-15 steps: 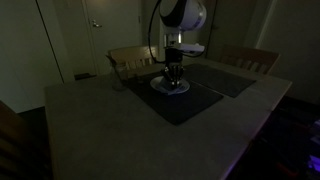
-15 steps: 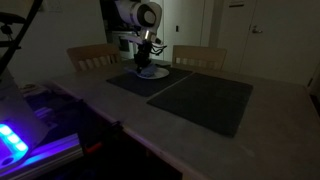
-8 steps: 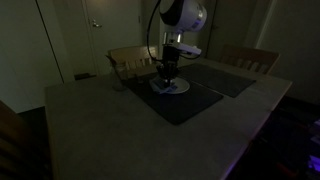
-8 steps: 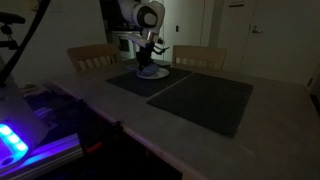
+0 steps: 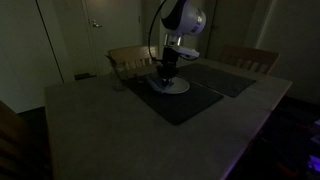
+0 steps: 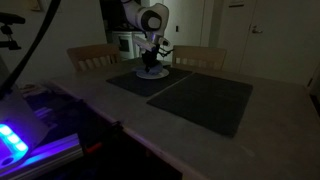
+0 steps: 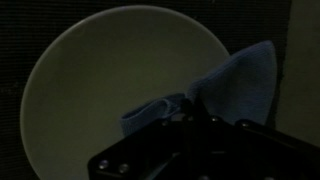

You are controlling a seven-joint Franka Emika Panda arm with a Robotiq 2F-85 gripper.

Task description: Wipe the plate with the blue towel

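The Panda arm (image 5: 184,18) bends over and hangs down, wrist slightly tilted, and the gripper (image 5: 166,76) points downward, fingers pinched on the blue towel (image 7: 238,82).

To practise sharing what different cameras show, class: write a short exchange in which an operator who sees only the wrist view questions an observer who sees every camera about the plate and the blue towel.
Operator: I see the pale plate and the blue towel, bunched at the gripper. What is the plate standing on?
Observer: A dark placemat on a pale table.
Operator: Is anything lying next to that mat?
Observer: Yes, a second dark placemat lies beside it on the table.
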